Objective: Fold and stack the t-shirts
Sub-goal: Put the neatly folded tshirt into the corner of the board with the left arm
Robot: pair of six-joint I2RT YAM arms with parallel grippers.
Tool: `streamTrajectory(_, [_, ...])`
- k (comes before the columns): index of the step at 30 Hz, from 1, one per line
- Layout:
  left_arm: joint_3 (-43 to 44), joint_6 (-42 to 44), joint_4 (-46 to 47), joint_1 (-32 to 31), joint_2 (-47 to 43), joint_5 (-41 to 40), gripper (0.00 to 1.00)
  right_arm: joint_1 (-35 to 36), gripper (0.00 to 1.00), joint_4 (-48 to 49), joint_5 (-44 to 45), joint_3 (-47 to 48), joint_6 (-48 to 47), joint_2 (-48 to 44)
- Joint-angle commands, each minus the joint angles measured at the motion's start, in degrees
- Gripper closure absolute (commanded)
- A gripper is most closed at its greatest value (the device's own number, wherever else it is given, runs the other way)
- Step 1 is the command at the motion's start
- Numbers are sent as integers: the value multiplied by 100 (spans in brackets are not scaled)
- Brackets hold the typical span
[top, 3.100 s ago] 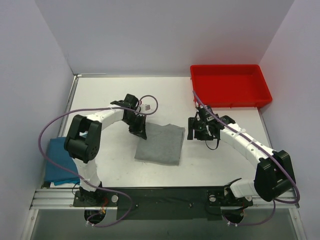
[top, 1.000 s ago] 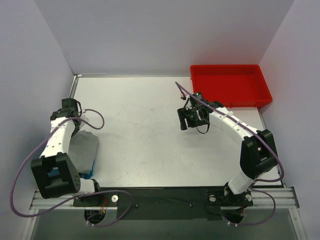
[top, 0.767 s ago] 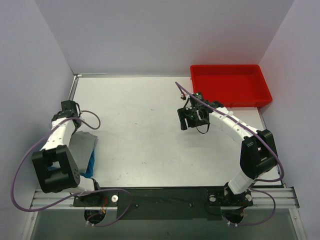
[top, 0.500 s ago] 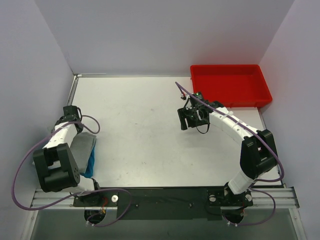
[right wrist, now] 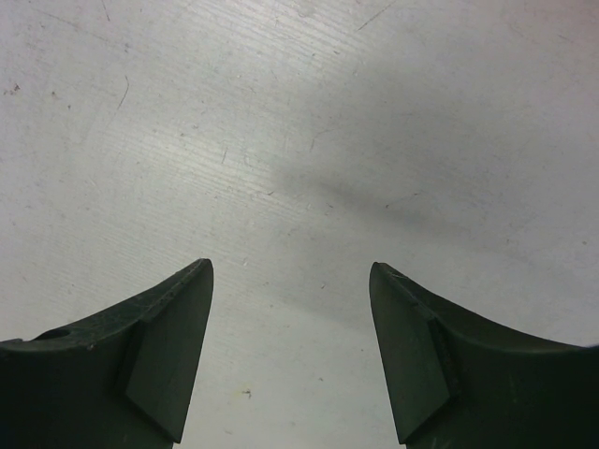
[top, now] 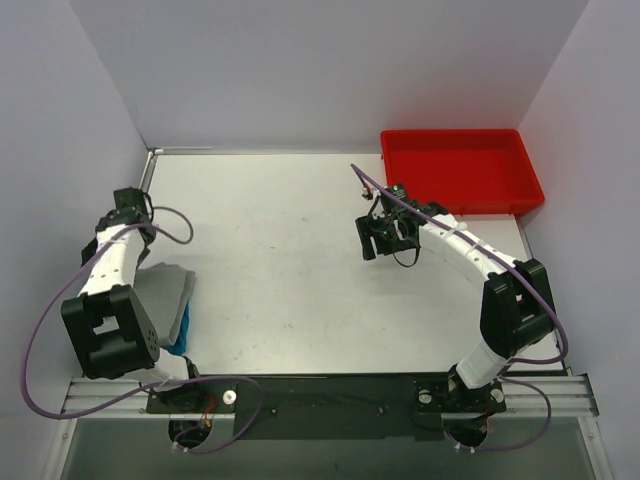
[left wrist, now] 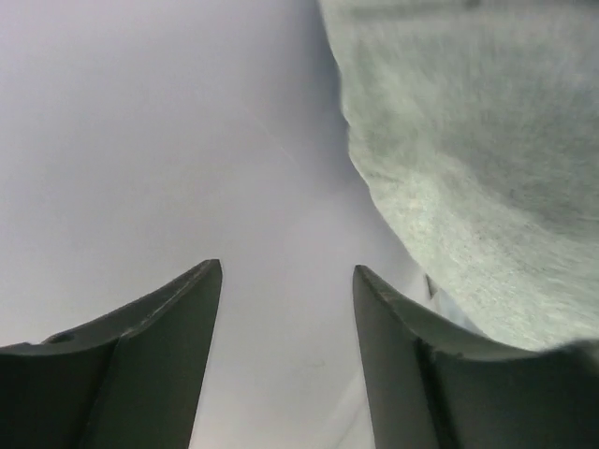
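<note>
Two t-shirts: one grey t-shirt, folded, lying on top of one blue t-shirt at the near-left edge of the worktop. Only a strip of the blue one shows along the grey one's right and near side. One red tray at the far right corner, well apart from the stack; nothing seen in it. Two arms, two grippers. Left gripper has its fingers spread with nothing between them. It is off the cloth, with the grey t-shirt filling the upper right of the left wrist view and no contact seen. Right gripper is also spread and holding nothing, with bare scratched worktop under it. It sits mid-right, between the worktop centre and the red tray. Versus 3.1 s ago: the grey t-shirt was then in the middle of the worktop with both grippers at its far edge and the blue t-shirt lay alone at the left; now grey is stacked on blue. Versus 0.5 s ago: the left gripper was down at the far edge of the grey t-shirt and has now pulled back toward the far-left side, clear of it. The right arm reads the same over the last second.
</note>
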Motion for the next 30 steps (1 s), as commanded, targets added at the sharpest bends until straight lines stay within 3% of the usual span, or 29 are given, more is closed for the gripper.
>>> streamTrajectory(1, [1732,-1409,-2211,-83,-33,2124,53,-20,37,-85,44,-16,-25,-90])
streamTrajectory(2, [1822,-1490,-2373,-92,-42,2737,61,-12,37,-85,36,-7,-16,-90])
streamTrajectory(3, [1858,-1561,-2696,-118,-50,2952,77,-20,37,-94,27,-7,-16,-90])
streamTrajectory(5, [1684,-1623,-3110,-171,-24,3278,92,-12,37,-112,27,10,1,-117])
streamTrajectory(7, [1307,-1632,-3384,-346,11,3542,99,-20,37,-120,18,-16,10,-108])
streamTrajectory(13, [339,-1675,-2859,-804,-104,4008,100,-12,37,-217,27,2,10,-73])
streamTrajectory(17, [-92,-1685,-2157,-725,186,3675,100,-20,37,-226,71,-7,10,-82])
streamTrajectory(25, [-278,-1649,-1469,-698,389,3964,100,-47,37,-235,282,-147,10,-283])
streamTrajectory(27, [-6,-1693,-1574,-742,258,4157,95,-99,37,-182,317,-244,10,-415])
streamTrajectory(30, [651,-1510,-1837,-952,-198,4780,75,-266,36,134,396,-638,89,-826])
